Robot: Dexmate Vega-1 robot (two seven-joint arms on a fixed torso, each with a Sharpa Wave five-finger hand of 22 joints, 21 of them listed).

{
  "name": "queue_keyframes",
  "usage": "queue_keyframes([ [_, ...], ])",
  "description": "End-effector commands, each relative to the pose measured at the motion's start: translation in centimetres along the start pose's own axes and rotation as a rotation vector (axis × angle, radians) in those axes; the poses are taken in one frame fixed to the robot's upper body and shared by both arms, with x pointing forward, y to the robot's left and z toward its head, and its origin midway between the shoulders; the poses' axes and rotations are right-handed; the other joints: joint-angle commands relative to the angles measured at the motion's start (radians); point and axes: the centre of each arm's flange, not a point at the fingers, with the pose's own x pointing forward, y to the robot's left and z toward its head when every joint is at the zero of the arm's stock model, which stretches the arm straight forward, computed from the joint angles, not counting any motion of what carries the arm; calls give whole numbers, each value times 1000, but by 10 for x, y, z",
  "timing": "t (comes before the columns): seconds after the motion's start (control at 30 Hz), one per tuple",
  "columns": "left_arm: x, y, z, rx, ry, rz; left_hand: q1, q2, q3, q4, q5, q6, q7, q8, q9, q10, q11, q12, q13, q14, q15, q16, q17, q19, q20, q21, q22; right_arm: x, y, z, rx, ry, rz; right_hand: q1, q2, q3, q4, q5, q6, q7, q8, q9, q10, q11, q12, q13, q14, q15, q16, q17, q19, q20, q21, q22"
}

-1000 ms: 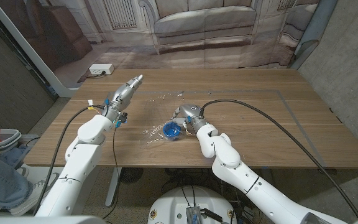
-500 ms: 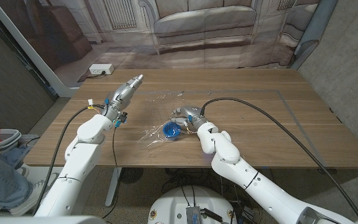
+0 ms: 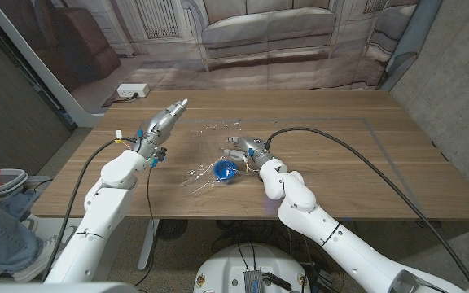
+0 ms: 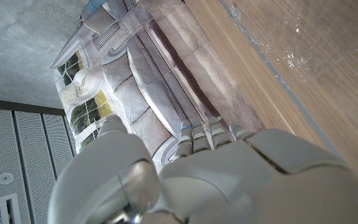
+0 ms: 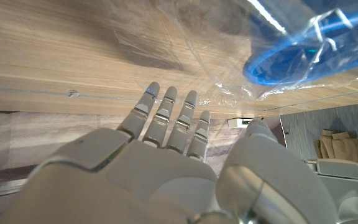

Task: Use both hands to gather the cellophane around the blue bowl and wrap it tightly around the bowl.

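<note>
From the head we look down over both arms at the wooden table (image 3: 332,155), its far edge meeting a printed sofa backdrop (image 3: 267,32). Our left wrist camera sits close behind the left hand (image 4: 216,180) and faces along it toward that same backdrop (image 4: 135,74), the view turned. Our right wrist camera rides just behind the right hand (image 5: 166,168), very near the tabletop, and shares with the head view the blue bowl (image 5: 309,56) under cellophane (image 5: 229,37).
</note>
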Motion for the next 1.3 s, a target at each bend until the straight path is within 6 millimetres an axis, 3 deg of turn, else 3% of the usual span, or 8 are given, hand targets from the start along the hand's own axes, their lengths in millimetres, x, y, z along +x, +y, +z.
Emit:
queue_keyframes([
  [0.03,1,-1,-1,6,2,-11,3,3,2,-3,0,10,1,8,3,6,-5,0,4,3,-1,5,2,-23,11,1,2,6,-7,-5,74,33,-25,-21,3,-1,10,2,-9,3,7,0,9,5,5,3,6,4,6,2,6,5,-5,3],
  [0.17,-4,-3,3,58,-9,16,3,4,2,-3,-1,8,1,6,3,6,-3,1,4,4,0,5,2,-21,12,1,2,-11,-19,-6,94,-3,-92,-38,7,-5,19,3,-23,8,7,-1,-13,9,-5,2,-14,10,-2,1,5,5,-8,2],
  [0.33,-19,-7,12,198,-19,76,15,4,5,-9,0,1,3,3,3,8,-5,1,4,10,-1,7,1,-1,12,10,1,-35,-24,-5,91,-48,-158,-28,12,2,10,5,-28,7,12,-2,-38,17,-15,2,-54,17,-18,-5,3,6,-13,1],
  [0.43,-29,-12,17,268,-15,87,29,1,6,-19,0,0,4,2,3,13,-5,3,4,29,0,12,0,19,9,16,1,-50,-23,-3,68,-74,-192,1,17,18,-12,9,-28,8,18,-3,-65,17,-25,1,-82,18,-23,-12,0,-1,-19,0],
  [0.6,-47,-23,19,357,1,111,41,-3,8,-27,0,-4,9,1,3,15,-2,3,4,32,2,11,0,30,8,20,1,-75,-22,-2,21,-119,-238,51,23,43,-52,12,-19,7,25,-5,-95,11,-34,1,-123,10,-28,-20,2,-36,-25,-2],
  [0.73,-63,-35,21,434,-5,146,48,-6,8,-32,0,-4,9,2,3,17,0,3,4,34,2,11,0,30,9,19,1,-95,-21,-5,-23,-144,-270,104,21,66,-95,14,-17,8,27,-6,-123,8,-40,1,-130,4,-22,-24,26,-64,-23,-4],
  [1.0,-94,-65,25,579,11,193,76,-15,11,-50,1,6,7,6,3,45,-13,12,4,50,-5,14,-1,29,15,16,1,-120,-15,-14,-113,-202,-269,196,4,98,-169,14,-35,-4,24,-6,-143,-18,-40,1,-151,-14,-22,-28,21,-67,-36,-6],
  [1.3,-123,-92,25,696,81,217,118,-31,14,-78,2,33,-14,15,3,79,-35,21,4,70,-21,15,-2,31,9,13,1,-132,-5,-23,-186,-252,-232,261,-7,120,-209,19,-42,-13,25,-5,-152,-36,-38,1,-164,-26,-22,-29,18,-73,-44,-6],
])
